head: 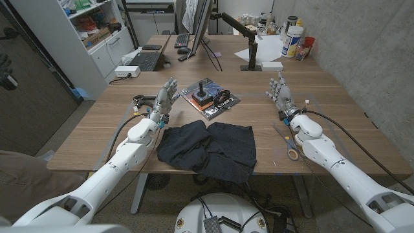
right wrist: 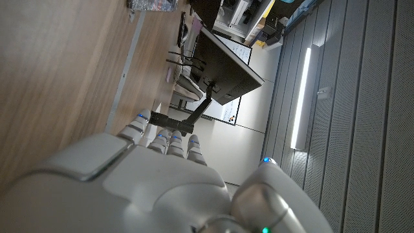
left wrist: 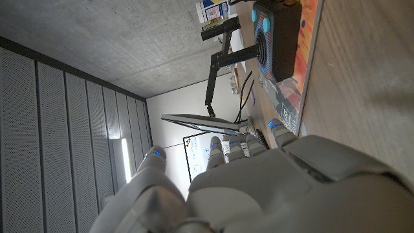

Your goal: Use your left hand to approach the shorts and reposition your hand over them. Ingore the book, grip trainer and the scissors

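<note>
Head view: black shorts (head: 208,150) lie crumpled at the near table (head: 336,97) edge, centre, long axis running across the table from the robot's left to its right. Left hand (head: 163,102) stands on its edge just beyond the shorts' left corner, fingers apart and pointing away from the robot, holding nothing. So the shorts lie back toward the robot and to the right of those fingers; judged, the hand must pull back and swing inward to get over the cloth. Left hand is clearly nearer; right hand (head: 281,94) is well apart on the far right side, also fingers apart and empty, scissors (head: 286,141) beside its forearm. Book (head: 211,98) with the grip trainer (head: 202,93) on top sits just beyond the shorts, right of the left hand. Left wrist view shows the hand's palm side, fingers reaching toward the book (left wrist: 292,65), no contact. Approach not yet started, by the look.
</note>
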Motion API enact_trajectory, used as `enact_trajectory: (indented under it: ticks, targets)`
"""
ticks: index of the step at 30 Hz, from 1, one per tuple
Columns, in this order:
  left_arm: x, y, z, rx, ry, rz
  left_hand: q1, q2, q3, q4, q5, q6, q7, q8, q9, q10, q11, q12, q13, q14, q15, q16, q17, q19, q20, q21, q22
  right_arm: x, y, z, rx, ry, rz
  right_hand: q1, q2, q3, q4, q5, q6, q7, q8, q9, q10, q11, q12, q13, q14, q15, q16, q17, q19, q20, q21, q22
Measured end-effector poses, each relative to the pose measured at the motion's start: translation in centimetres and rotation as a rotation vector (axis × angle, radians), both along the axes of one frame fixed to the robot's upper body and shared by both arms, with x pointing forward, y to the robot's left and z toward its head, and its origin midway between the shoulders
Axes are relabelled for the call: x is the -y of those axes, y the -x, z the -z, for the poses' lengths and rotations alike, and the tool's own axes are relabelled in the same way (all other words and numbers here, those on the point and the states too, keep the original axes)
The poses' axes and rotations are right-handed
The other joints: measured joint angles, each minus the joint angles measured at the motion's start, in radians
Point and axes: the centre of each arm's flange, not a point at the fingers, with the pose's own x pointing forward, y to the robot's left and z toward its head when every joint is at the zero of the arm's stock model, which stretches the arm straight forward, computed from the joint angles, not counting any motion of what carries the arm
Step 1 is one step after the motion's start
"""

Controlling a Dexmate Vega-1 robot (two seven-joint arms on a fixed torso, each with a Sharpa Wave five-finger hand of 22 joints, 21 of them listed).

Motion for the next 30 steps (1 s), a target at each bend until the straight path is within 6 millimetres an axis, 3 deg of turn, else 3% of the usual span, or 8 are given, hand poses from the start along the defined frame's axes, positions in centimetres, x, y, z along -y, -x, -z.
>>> enact_trajectory:
  ticks: [18,30]
  targets:
    - [-0.2,0.9,-0.5,0.037,-0.05,-0.005,0.0,0.0,0.0,0.0,0.0,0.0,0.0,0.0,0.0,0.0,0.0,0.0,0.0,-0.018,-0.007,0.0,0.0,-0.004,-0.004,0.0,-0.002,0.2,0.0,-0.2,0.001,0.001,0.007,0.0,0.0,0.0,0.0,0.0,0.0,0.0,0.0,0.0,0.0,0.0,0.0,0.0,0.0,0.0,0.0,0.0,0.0,0.0,-0.004,0.0]
    - [-0.6,2.0,-1.0,0.075,-0.131,-0.028,0.008,-0.008,0.001,-0.015,0.0,0.0,0.0,0.0,0.0,-0.003,-0.004,0.0,0.0,-0.034,-0.023,0.0,-0.002,-0.009,-0.009,0.0,-0.003,0.4,0.1,-0.3,0.004,0.005,0.008,0.0,0.0,-0.003,-0.003,0.0,0.0,0.0,0.0,0.0,0.006,0.006,0.0,0.0,-0.023,-0.012,0.0,0.0,-0.007,0.0,-0.012,0.0]
